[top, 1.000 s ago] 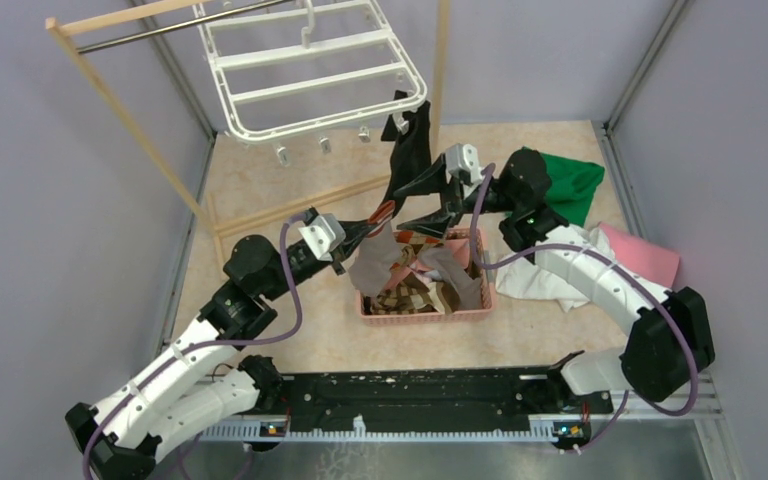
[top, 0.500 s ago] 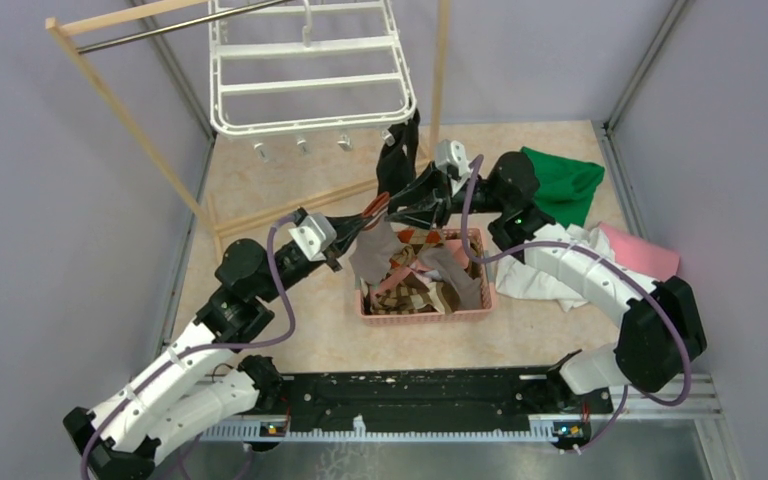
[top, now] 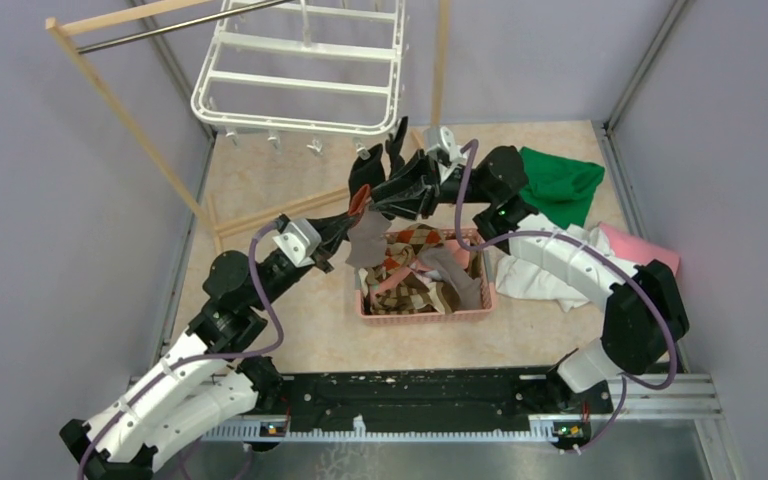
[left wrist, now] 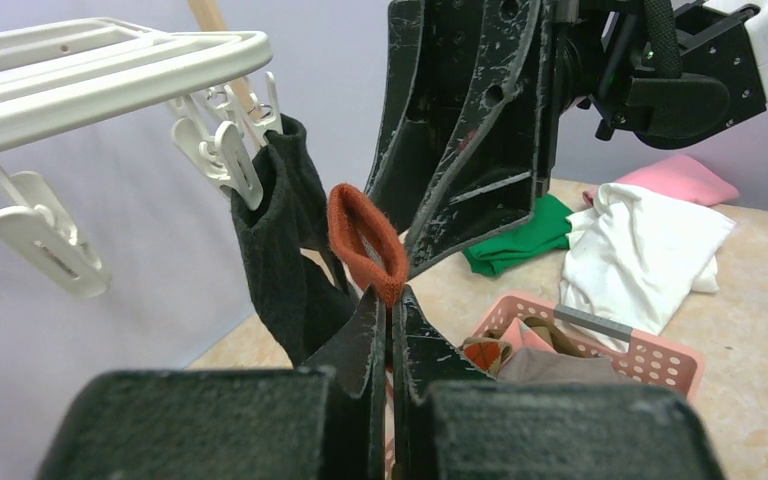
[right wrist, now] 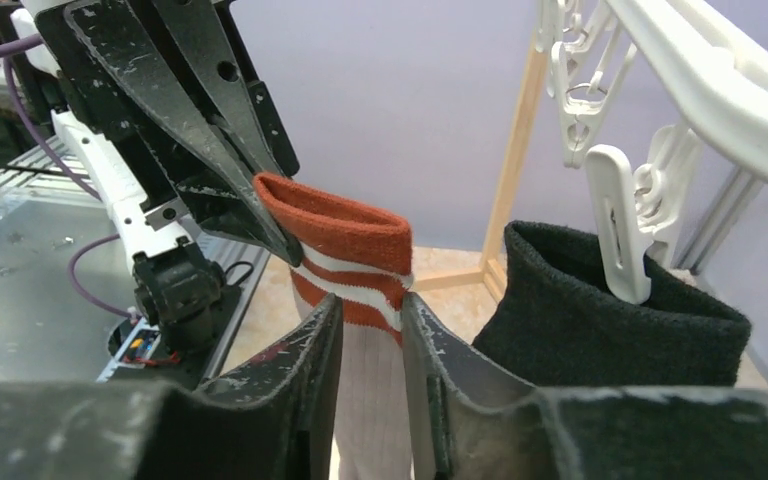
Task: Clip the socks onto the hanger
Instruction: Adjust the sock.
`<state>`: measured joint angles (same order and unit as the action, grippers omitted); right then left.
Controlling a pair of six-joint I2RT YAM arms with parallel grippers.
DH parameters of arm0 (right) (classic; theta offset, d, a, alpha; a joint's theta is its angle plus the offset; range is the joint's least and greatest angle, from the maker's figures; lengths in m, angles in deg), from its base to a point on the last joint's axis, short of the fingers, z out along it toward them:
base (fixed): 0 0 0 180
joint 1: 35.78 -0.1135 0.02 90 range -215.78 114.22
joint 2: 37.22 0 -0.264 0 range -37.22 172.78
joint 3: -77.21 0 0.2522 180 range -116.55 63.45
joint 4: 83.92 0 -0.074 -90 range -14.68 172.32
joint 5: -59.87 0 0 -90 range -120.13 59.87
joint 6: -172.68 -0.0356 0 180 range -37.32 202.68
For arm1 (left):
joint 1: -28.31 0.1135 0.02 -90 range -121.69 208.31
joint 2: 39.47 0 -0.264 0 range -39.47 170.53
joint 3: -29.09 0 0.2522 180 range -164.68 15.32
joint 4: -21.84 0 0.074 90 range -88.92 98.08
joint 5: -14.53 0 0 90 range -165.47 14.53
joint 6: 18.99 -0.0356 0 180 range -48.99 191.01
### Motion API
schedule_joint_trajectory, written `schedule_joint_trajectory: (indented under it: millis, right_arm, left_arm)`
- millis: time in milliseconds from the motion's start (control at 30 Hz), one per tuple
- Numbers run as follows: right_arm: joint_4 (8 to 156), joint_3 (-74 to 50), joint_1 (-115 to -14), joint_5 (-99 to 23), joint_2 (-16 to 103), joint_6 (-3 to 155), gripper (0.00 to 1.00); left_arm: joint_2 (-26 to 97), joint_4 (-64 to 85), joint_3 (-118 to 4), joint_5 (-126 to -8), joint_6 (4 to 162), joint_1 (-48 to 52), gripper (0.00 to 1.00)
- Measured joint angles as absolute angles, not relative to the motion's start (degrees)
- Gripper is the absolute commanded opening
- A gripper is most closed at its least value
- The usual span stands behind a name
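The top camera looks down from above and behind the robot, taking in the whole table [top: 260, 170]. The wrist cameras sit close in and face each other (left looking toward the far right corner, right toward the near left corner). Both share the orange-cuffed sock [left wrist: 392, 262] and the hanger [left wrist: 110, 65].
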<state>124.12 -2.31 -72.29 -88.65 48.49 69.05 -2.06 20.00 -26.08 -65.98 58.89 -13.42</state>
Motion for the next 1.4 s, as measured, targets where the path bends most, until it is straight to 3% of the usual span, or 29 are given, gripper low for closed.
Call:
schedule_joint_trajectory:
  millis: [67, 467, 833, 900, 1033, 1167, 1400]
  right_arm:
    - [124.6, -2.8, -72.8, -89.0, 48.8, 68.7, 0.41]
    - [123.6, -5.0, -75.4, -90.2, 50.7, 69.2, 0.46]
    - [113.8, -6.8, -75.8, -80.3, 50.5, 82.0, 0.45]
    - [111.0, -6.3, -76.6, -77.6, 49.6, 86.5, 0.42]
    - [106.8, -4.3, -80.3, -73.0, 46.0, 94.5, 0.24]
    - [105.4, -2.7, -86.5, -67.6, 42.6, 101.6, 0.13]
    - [107.5, -1.4, -92.3, -57.0, 43.2, 105.0, 0.12]
  left_arm:
    - [-2.8, 20.0, -25.8, -66.5, 58.9, -13.4, 0.00]
    - [-6.5, 18.8, -25.9, -67.0, 59.6, -13.4, 0.00]
    - [-12.7, 0.9, -29.3, -72.2, 59.4, -13.4, 0.00]
    - [-13.8, -2.6, -30.8, -74.2, 59.1, -13.4, 0.00]
    - [-13.9, -7.6, -34.5, -78.6, 58.5, -13.4, 0.00]
    - [-11.9, -10.7, -37.6, -81.9, 57.5, -13.4, 0.00]
    - [-8.9, -15.0, -40.0, -86.3, 55.8, -13.4, 0.00]
